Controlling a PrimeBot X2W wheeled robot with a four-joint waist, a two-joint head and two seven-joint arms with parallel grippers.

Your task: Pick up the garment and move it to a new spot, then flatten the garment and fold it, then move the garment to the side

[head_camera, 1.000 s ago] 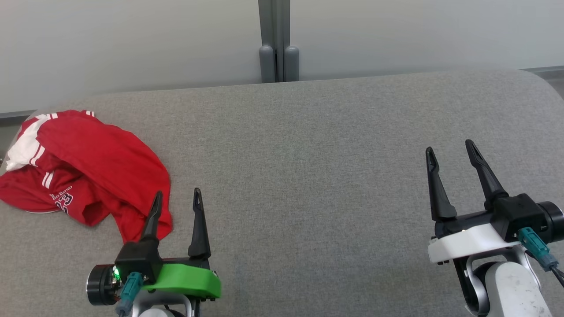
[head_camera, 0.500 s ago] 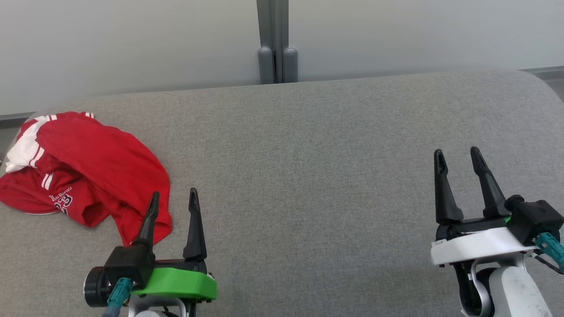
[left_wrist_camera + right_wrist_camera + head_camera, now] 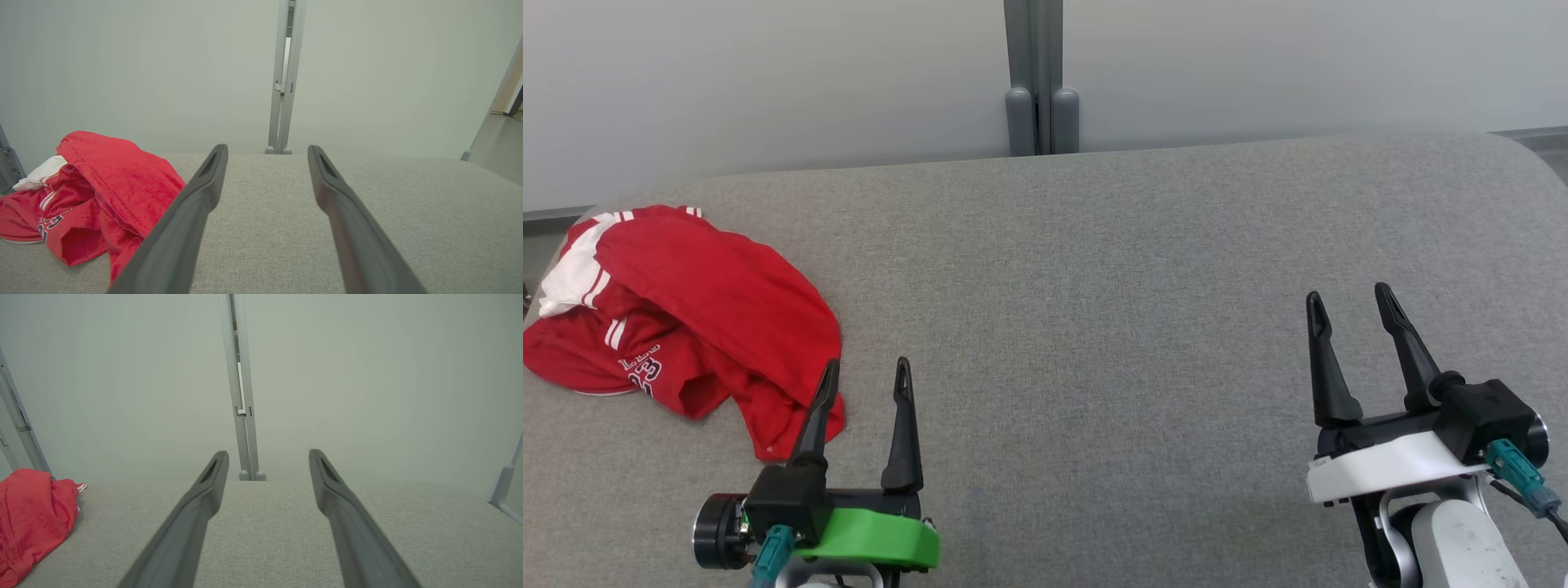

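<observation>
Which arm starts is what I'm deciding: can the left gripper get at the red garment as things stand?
Probably yes. The left gripper stands open just beside the near edge of the red garment, and nothing lies between them on the grey cushion.

The grey table (image 3: 1111, 269) has lots of bare room in the middle and on the right of the head picture, where a gripper could slide about freely. At the left sits the red garment (image 3: 703, 302), a soft bumpy heap. The left gripper (image 3: 867, 363) is just beside its lower right edge. Along the top, a pale wall (image 3: 768, 73) and a grey post (image 3: 1041, 82) close off the far side.
</observation>
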